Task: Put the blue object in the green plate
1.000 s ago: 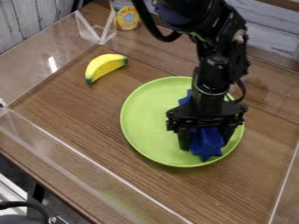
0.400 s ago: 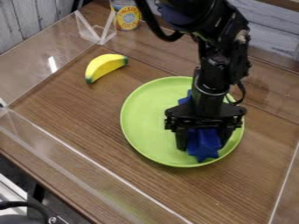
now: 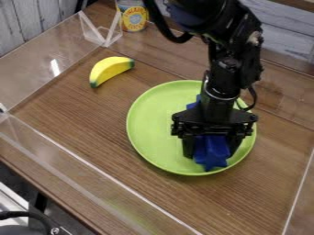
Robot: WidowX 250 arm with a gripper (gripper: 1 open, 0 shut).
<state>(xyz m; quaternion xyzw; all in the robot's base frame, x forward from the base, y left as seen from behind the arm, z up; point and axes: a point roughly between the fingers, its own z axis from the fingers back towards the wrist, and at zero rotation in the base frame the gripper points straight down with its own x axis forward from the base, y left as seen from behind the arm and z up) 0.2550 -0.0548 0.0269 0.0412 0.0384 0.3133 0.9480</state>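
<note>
Barely anything has shifted since a second ago: the gripper (image 3: 215, 139) with the blue object (image 3: 215, 152) has crept a touch to the left over the green plate (image 3: 157, 117), and that's about it. Right now we see the fingers (image 3: 190, 136) closed around the upper part of the blue object, with its lower end poking out below them, sitting over the right-hand near portion of the plate. We honestly can't tell whether the bottom of the block is touching the plate or hanging just above it, the arm hides that bit. As for how this thing handles, we'd guess it's a light, rigid plastic block: it looks stiff, with no sag or bend where it sticks out past the fingers, and nothing about it looks fragile. Smooth plastic can be a bit slippery, so we'd say pinching across the narrow width near the middle of its length is the sane choice, keeping the raised ridge out from under a pad so it doesn't twist. The current hold looks closer to one end, which seems fine for a short drop into the plate. The banana (image 3: 109, 70) lies well apart on the wooden surface (image 3: 73, 128), so no clutter to worry about.
</note>
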